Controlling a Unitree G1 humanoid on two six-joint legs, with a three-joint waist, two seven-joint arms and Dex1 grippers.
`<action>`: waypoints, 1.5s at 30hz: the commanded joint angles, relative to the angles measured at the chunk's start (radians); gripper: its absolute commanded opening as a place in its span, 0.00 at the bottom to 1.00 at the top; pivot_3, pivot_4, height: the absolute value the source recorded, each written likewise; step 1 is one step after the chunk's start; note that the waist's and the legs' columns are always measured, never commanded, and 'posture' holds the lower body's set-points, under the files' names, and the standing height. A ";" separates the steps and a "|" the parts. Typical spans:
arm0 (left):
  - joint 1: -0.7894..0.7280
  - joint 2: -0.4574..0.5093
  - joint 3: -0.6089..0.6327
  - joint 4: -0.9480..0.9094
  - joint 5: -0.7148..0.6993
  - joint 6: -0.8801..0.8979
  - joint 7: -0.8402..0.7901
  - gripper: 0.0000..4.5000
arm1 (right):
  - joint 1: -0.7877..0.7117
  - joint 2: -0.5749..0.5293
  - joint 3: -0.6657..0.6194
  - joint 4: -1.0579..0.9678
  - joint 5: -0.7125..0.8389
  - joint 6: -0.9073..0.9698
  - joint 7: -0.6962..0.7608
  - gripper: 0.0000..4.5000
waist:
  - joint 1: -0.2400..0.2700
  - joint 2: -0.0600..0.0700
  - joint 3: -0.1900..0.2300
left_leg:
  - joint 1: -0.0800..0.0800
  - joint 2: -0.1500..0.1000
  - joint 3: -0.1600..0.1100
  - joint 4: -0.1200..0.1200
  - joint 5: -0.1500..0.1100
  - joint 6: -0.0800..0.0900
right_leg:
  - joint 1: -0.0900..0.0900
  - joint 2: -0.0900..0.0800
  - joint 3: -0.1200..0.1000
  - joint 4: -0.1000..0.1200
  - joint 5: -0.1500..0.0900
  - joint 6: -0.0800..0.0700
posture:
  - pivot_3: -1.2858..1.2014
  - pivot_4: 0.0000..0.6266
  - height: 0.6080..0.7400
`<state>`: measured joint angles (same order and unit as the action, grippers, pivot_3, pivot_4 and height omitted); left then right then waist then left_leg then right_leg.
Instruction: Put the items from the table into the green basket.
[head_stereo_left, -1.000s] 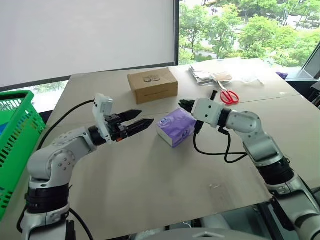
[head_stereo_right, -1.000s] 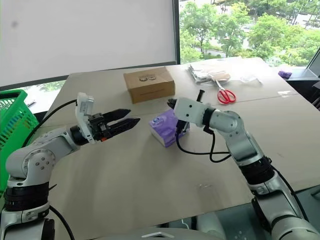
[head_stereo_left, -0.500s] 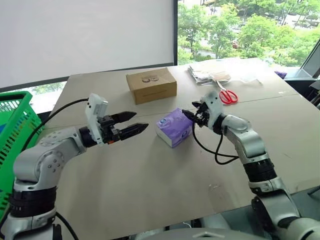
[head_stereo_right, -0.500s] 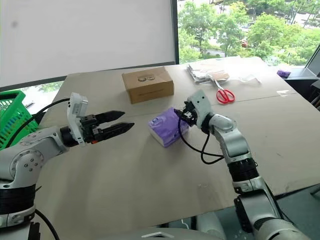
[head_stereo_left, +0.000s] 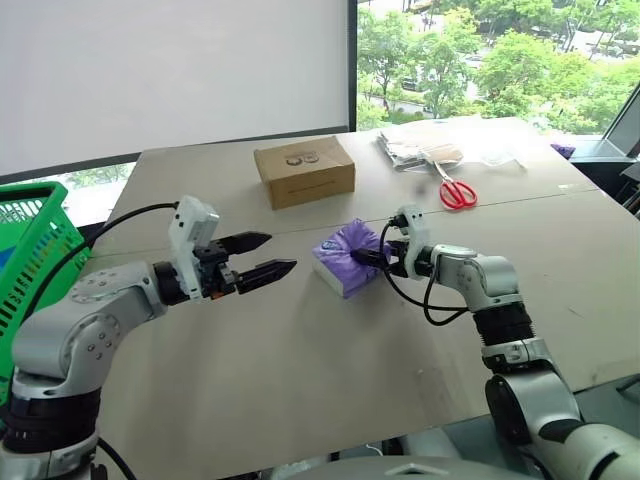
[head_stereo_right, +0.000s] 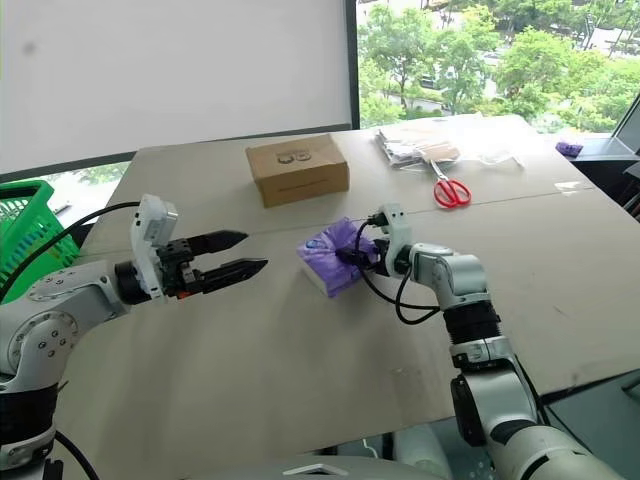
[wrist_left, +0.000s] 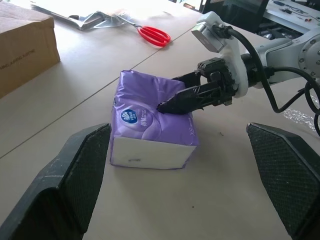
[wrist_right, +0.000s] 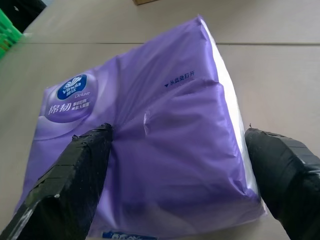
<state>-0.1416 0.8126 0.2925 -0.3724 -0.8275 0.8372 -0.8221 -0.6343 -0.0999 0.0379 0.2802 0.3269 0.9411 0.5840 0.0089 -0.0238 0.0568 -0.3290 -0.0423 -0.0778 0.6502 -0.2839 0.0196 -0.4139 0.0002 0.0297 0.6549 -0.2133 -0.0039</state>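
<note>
A soft purple pack (head_stereo_left: 338, 264) with a white base lies on the beige table (head_stereo_left: 300, 370), a little right of the middle. My right gripper (head_stereo_left: 362, 258) reaches it from the right, open, with its fingers (wrist_right: 85, 170) straddling the pack's (wrist_right: 160, 130) top; one finger seems to dent the wrap. My left gripper (head_stereo_left: 280, 251) hovers open a short way left of the pack (wrist_left: 150, 120), pointing at it, with nothing between its fingers. The green basket (head_stereo_left: 28, 250) stands at the far left, beside the table's edge.
A brown cardboard box (head_stereo_left: 304, 170) sits behind the pack. Red-handled scissors (head_stereo_left: 458, 192) and clear plastic bags (head_stereo_left: 425, 148) lie at the back right. A black cable (head_stereo_left: 430, 300) loops from my right wrist onto the table.
My right gripper has rolled over, dropped down to the purple pack and opened around it. My left gripper has drawn back slightly and stays open.
</note>
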 joint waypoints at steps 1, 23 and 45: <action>-0.002 0.015 0.031 -0.035 -0.002 -0.021 -0.002 1.00 | 0.015 0.022 0.038 -0.001 0.047 0.117 0.026 0.60 | -0.004 0.000 0.000 | 0.000 0.000 0.000 0.000 0.000 0.000 | 0.000 0.000 0.000 0.000 0.000 0.000 | 0.57 0.00 1.00; -0.024 -0.065 0.068 0.033 -0.036 -0.014 0.030 1.00 | -0.061 0.143 -0.300 -0.169 0.306 0.156 -0.132 0.14 | -0.017 0.006 0.003 | -0.001 0.000 -0.001 -0.001 0.000 0.000 | 0.000 0.000 -0.001 -0.002 0.000 0.000 | 0.56 0.00 1.00; -0.192 -0.429 0.122 0.147 -0.460 0.054 0.516 1.00 | 0.039 0.177 -0.026 -0.356 0.194 -0.476 0.021 0.14 | 0.004 0.004 0.002 | -0.017 -0.001 -0.008 0.001 0.003 -0.005 | -0.011 -0.002 -0.008 -0.006 0.003 -0.004 | 0.55 0.00 1.00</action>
<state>-0.3087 0.3674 0.4205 -0.2313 -1.2966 0.9072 -0.3013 -0.5817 0.0621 -0.0118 -0.0215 0.4914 0.4976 0.5727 0.0130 -0.0197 0.0583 -0.3458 -0.0432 -0.0856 0.6511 -0.2813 0.0146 -0.4250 -0.0013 0.0222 0.6489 -0.2099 -0.0076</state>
